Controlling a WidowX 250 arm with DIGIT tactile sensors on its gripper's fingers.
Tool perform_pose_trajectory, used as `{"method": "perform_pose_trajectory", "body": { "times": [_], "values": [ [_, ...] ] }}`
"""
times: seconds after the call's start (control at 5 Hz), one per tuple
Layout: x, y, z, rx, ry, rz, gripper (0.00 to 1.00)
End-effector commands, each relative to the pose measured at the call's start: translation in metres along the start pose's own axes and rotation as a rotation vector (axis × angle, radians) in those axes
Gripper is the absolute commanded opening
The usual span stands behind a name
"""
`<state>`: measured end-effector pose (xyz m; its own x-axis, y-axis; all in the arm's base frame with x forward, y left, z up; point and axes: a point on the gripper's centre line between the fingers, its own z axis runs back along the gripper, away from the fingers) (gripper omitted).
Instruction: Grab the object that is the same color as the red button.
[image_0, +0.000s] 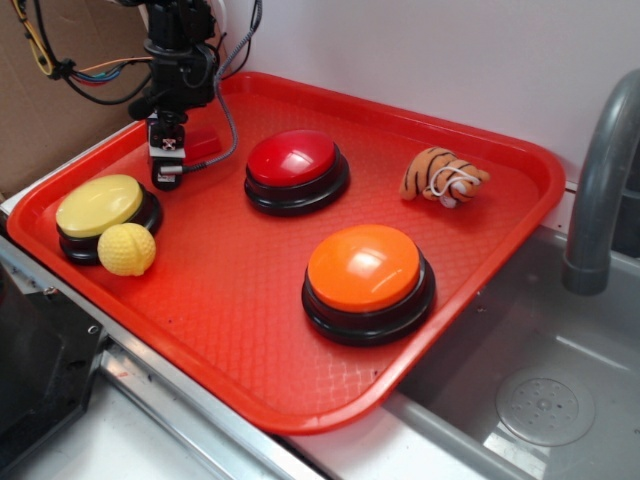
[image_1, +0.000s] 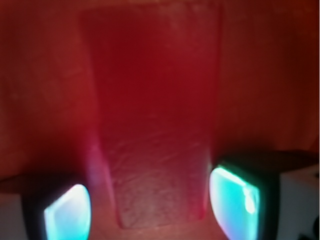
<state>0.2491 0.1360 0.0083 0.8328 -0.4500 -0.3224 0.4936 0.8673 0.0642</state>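
The small flat red block lies on the red tray and fills the middle of the wrist view, blurred from closeness. My gripper is open and low over it, with one glowing fingertip on the block's left and the other on its right, each with a narrow gap to the block. In the exterior view the gripper points down at the tray's back left, and the block shows partly beside it. The red button, a glossy red dome on a black base, stands to the right.
A yellow-domed button and a yellow ball sit at the tray's left. An orange-domed button stands at the front, a striped tiger toy at the back right. The tray rim borders a sink with a grey faucet.
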Motion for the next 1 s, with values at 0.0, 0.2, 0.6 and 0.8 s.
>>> {"method": "perform_pose_trajectory", "body": {
  "times": [0.0, 0.2, 0.6, 0.8],
  "values": [
    [0.018, 0.001, -0.011, -0.067, -0.027, 0.061, 0.00],
    [0.017, -0.002, -0.003, -0.093, -0.024, 0.107, 0.00],
    [-0.010, -0.044, 0.098, -0.162, -0.135, 0.396, 0.00],
    [-0.038, -0.073, 0.144, -0.207, -0.221, 0.446, 0.00]
  ]
}}
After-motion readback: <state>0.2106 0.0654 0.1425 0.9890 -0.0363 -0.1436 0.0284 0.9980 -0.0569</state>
